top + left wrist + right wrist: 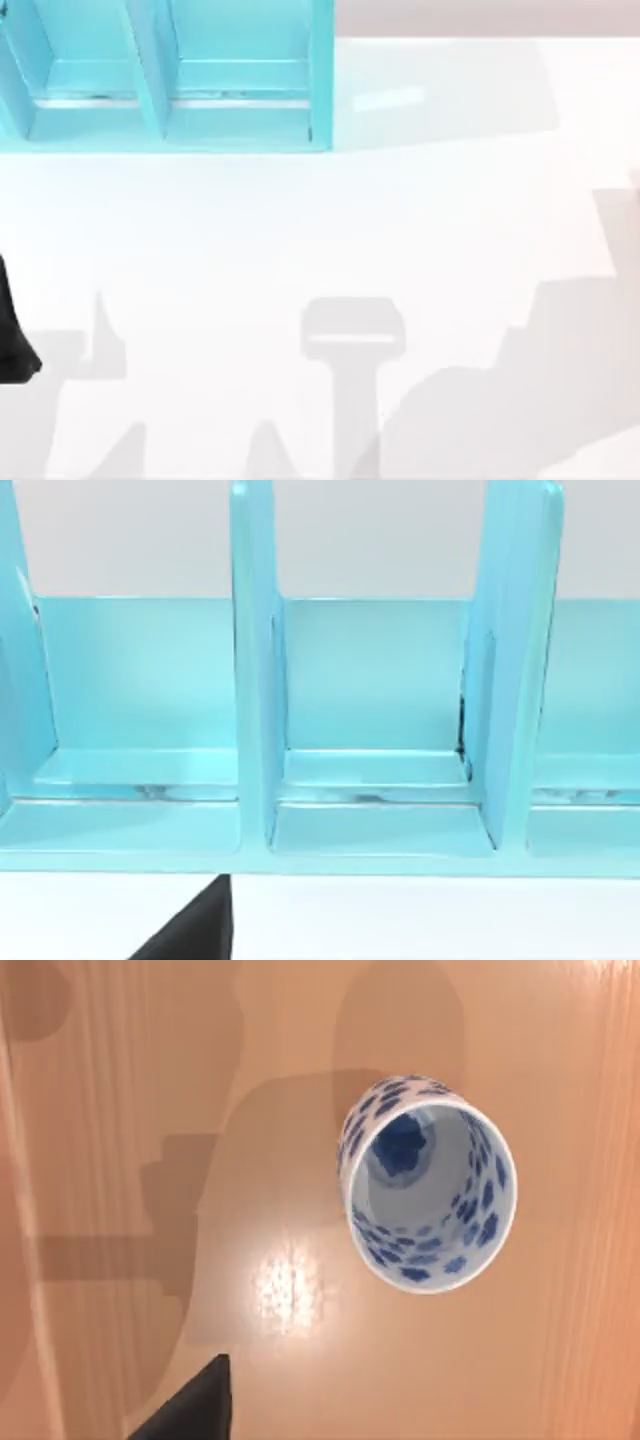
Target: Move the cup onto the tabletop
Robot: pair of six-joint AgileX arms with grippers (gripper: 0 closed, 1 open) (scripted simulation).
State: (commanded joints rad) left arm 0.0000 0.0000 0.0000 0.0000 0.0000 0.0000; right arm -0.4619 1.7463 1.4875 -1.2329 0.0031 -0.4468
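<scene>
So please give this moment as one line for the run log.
cup: upright on glossy wooden surface, not held | tabletop: bare white | turquoise shelf: at top view's left, compartments without objects | right wrist camera: above cup

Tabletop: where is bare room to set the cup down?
The white tabletop is bare from the turquoise shelf unit's front edge toward the near side, and also to the shelf's right. The cup stands upright on a wooden surface in the right wrist view, nothing beside it.
</scene>
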